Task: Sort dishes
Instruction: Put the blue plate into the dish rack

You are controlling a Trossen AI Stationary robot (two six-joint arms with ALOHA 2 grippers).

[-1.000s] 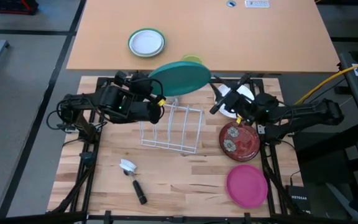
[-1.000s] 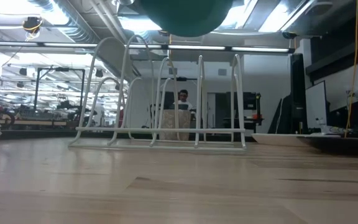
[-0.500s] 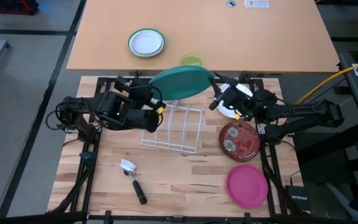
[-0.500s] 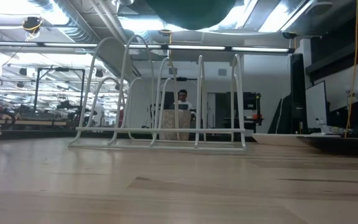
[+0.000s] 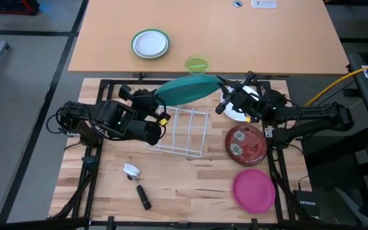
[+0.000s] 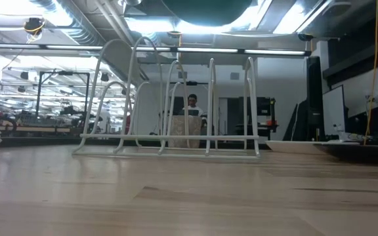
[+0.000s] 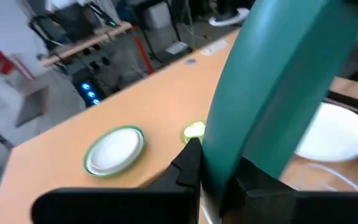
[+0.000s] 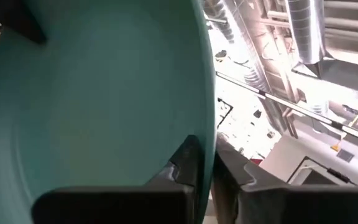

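Observation:
The large teal-green plate (image 5: 187,89) hangs tilted above the far side of the white wire rack (image 5: 179,131), its underside at the top of the low view (image 6: 205,8). My left gripper (image 5: 158,97) is shut on its left rim and my right gripper (image 5: 222,88) on its right rim. The white plate (image 5: 240,108) lies on the table, partly under my right gripper. The dark red plate (image 5: 246,144) and the pink plate (image 5: 253,190) lie flat, nearer the front right. My left gripper pinches the teal plate's left rim (image 7: 222,155) between its two fingers (image 7: 188,163), one on each face, coming from the table's left. The plate stands steeply tilted, clear of the rack. My right gripper pinches the opposite rim (image 8: 207,140) between its two fingers (image 8: 188,163), one on each face, coming from the table's right. The plate is lifted clear.
A small green-rimmed white plate (image 5: 150,43) and a small lime-green dish (image 5: 197,64) sit on the tan table beyond. A dish brush (image 5: 136,182) lies at the front left. Bare wood lies in front of the rack.
The teal plate has tipped steeper and shifted a little toward the near edge, uncovering the lime dish behind it. My left gripper has drawn back toward the near left with it. My right gripper has taken hold of the plate's right rim.

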